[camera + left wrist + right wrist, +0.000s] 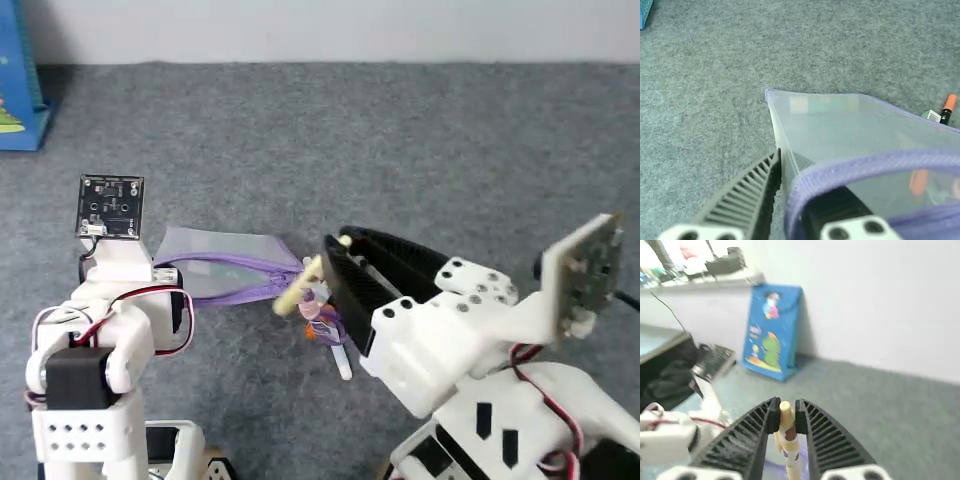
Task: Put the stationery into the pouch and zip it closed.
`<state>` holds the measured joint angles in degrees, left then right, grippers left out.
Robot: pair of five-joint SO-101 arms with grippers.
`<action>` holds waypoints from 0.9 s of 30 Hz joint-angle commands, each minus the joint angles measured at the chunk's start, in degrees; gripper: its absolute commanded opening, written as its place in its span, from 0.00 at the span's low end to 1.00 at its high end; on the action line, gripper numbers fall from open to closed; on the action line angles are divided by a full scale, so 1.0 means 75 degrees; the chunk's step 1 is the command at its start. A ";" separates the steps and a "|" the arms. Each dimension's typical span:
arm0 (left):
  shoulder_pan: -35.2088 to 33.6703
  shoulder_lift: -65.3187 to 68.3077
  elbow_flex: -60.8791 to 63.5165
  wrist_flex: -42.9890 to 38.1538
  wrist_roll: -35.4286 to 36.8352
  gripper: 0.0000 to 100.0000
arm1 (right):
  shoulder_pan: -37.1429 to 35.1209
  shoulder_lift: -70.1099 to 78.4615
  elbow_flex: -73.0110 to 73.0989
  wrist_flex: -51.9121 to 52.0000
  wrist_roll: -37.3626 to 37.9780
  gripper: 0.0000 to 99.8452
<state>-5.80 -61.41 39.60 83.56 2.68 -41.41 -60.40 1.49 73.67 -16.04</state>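
Observation:
A translucent pouch [225, 258] with a purple zip edge lies on the grey carpet. My left gripper [176, 277] is shut on its open purple edge [840, 170]; in the left wrist view one finger [760, 195] stands outside the pouch [840, 125] wall and the other inside. My right gripper [335, 250] is shut on a cream spotted pen [298, 285] hanging by the pouch's mouth. That pen [788, 432] sits between the right gripper's [786, 412] fingers. Loose stationery [326, 322] lies under the right gripper, among it an orange marker [948, 106].
A blue printed bag [18, 90] stands at the far left against the wall and appears again as the blue bag [772, 330] in the right wrist view. Open carpet [400, 140] stretches behind the pouch. The left arm's white body [95, 350] stands at the front left.

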 commanded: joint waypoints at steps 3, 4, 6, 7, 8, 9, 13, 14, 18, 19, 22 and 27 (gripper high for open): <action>0.0023 0.0047 -0.0064 -0.0141 0.0082 0.01 | -0.0123 0.0006 0.0492 -0.1811 0.0469 0.01; 0.0023 0.0047 -0.0064 -0.0141 0.0082 0.01 | -0.0123 -0.0006 0.0856 -0.2127 0.0598 0.01; 0.0023 0.0047 -0.0064 -0.0141 0.0082 0.01 | -0.0123 -0.0018 0.1536 -0.2714 0.0774 0.01; 0.0023 0.0047 -0.0064 -0.0141 0.0082 0.01 | -0.0123 -0.0018 0.1805 -0.2948 0.0809 0.01; 0.0023 0.0047 -0.0064 -0.0141 0.0082 0.01 | -0.0123 -0.0018 0.2040 -0.3147 0.0809 0.01; 0.0023 0.0047 -0.0064 -0.0141 0.0082 0.01 | -0.0123 -0.0018 0.2215 -0.3264 0.0809 0.01; 0.0023 0.0047 -0.0064 -0.0141 0.0082 0.01 | -0.0158 -0.0029 0.2415 -0.3358 0.0762 0.01; 0.0023 0.0047 -0.0064 -0.0141 0.0082 0.01 | -0.0217 -0.0029 0.2426 -0.3358 0.0762 0.01; 0.0023 0.0047 -0.0053 -0.0141 0.0082 0.01 | -0.0381 -0.0299 0.2379 -0.3440 0.0797 0.01; 0.0023 0.0047 -0.0053 -0.0141 0.0082 0.01 | -0.0393 -0.0475 0.2379 -0.3546 0.0809 0.01; 0.0023 0.0047 -0.0053 -0.0141 0.0082 0.01 | -0.0393 -0.0862 0.2356 -0.3698 0.0809 0.01; 0.0023 0.0047 -0.0053 -0.0141 0.0082 0.01 | -0.0404 -0.1272 0.2379 -0.3452 0.0774 0.01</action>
<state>-5.80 -61.41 39.60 83.56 2.68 -44.22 -68.92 19.87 47.38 -10.59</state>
